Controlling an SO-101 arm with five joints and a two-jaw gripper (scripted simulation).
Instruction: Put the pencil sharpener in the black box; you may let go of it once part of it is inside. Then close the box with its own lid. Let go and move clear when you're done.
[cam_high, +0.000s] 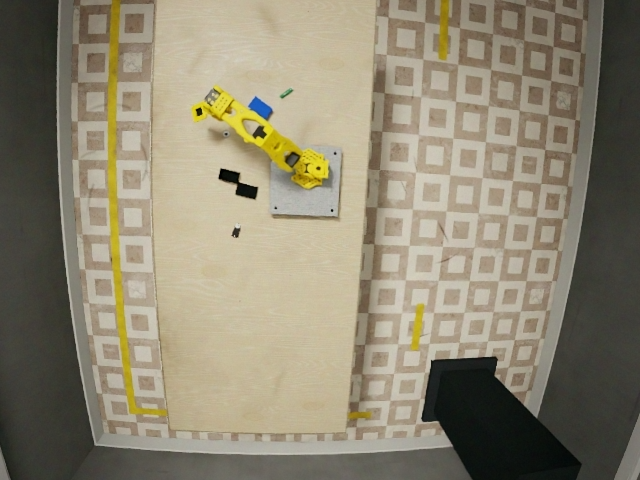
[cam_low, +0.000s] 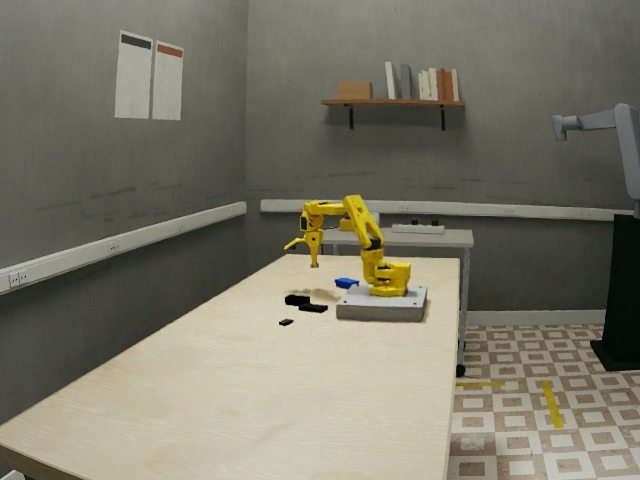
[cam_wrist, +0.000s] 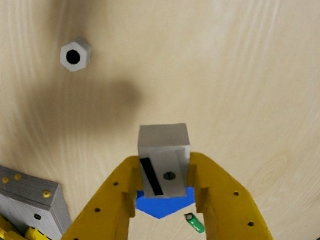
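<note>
My gripper (cam_wrist: 167, 172) is shut on the pencil sharpener (cam_wrist: 164, 158), a small grey metal block with a black slot, and holds it well above the table. In the overhead view the gripper (cam_high: 208, 102) hangs over the table's far left part. The black box (cam_high: 228, 175) lies open on the table with its lid (cam_high: 246, 191) flat beside it, nearer the arm's base and apart from the gripper. The box also shows in the side view (cam_low: 297, 299), below and in front of the gripper (cam_low: 313, 262).
A grey hex nut (cam_wrist: 74, 56) (cam_high: 225, 133) lies on the table under the arm. A blue block (cam_high: 260, 106) and a green stick (cam_high: 286, 93) lie behind the arm. A small black-and-white item (cam_high: 236, 230) lies past the box. The grey base plate (cam_high: 306, 188) is to the right.
</note>
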